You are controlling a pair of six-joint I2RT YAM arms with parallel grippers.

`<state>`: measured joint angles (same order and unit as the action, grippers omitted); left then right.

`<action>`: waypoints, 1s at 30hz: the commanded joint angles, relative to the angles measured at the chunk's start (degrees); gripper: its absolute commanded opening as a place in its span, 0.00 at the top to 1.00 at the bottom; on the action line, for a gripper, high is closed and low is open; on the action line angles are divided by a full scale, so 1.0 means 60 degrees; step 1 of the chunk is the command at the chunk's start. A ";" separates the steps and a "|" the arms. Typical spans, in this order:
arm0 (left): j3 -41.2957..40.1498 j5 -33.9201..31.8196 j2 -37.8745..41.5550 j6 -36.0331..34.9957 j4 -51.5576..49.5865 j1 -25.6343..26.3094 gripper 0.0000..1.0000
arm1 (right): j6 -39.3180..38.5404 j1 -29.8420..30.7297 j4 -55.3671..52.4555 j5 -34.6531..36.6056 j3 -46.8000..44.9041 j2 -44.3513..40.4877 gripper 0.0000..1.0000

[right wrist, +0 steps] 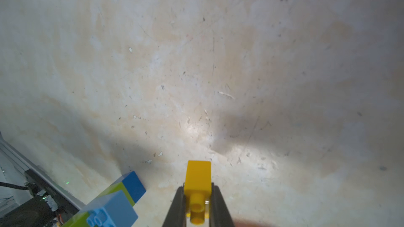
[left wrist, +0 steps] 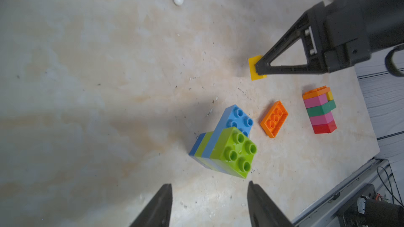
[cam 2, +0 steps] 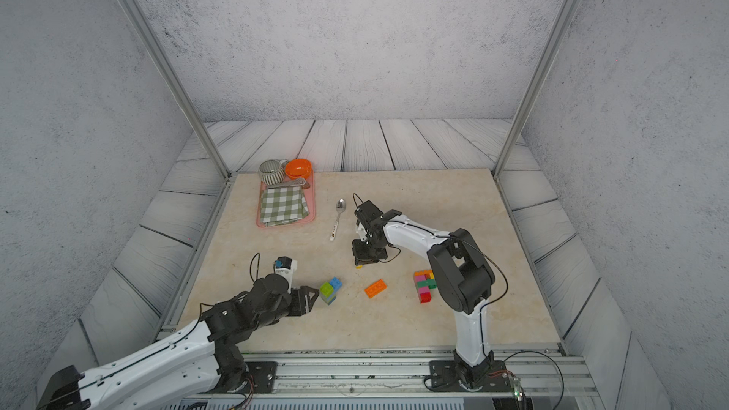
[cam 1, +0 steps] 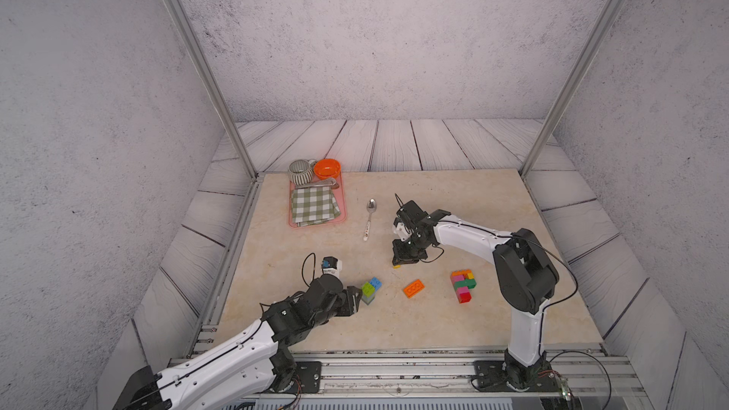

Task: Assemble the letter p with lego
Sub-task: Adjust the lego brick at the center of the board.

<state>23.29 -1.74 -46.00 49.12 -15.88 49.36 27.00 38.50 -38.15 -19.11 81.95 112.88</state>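
Yellow brick (right wrist: 197, 175) studs, probably wrist-view only

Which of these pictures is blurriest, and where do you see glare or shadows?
Right wrist view: blurriest, the yellow brick soft, a bright glare patch on the tabletop between dark shadows. Left wrist view: lime-and-blue stack sharp, casting a soft shadow. Both top views: evenly lit.

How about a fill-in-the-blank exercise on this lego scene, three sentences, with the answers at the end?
1. The brick clamped in the right gripper is ____ in colour.
2. The left gripper stands ____, with nothing between its jaws.
3. The multicoloured stack has a ____ piece at its end nearest the robot.

Missing words: yellow; open; red.
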 commanded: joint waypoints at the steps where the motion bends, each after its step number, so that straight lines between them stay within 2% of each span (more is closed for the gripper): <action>1: 0.0389 0.1179 -0.0435 0.0463 -0.0047 -0.0245 0.43 | -0.0474 0.0213 -0.0338 0.0164 0.0728 0.0456 1.00; 7: 0.0451 0.1192 -0.0478 0.0485 0.0010 -0.0309 0.45 | -0.0857 0.0620 -0.0541 -0.0685 0.2246 0.1673 1.00; 13: 0.0386 0.1145 -0.0694 0.0403 -0.0005 -0.0599 0.45 | -0.1011 0.1309 -0.0965 -0.0739 0.2985 0.2031 1.00; 30: 0.0674 0.1407 -0.0797 0.0232 -0.0214 -0.0769 0.45 | -0.0831 0.1538 -0.0499 -0.0407 0.0493 0.0095 1.00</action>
<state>25.41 5.93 -50.96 51.44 -16.47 45.36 22.02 47.79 -41.21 -22.31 86.46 116.05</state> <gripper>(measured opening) 0.554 0.174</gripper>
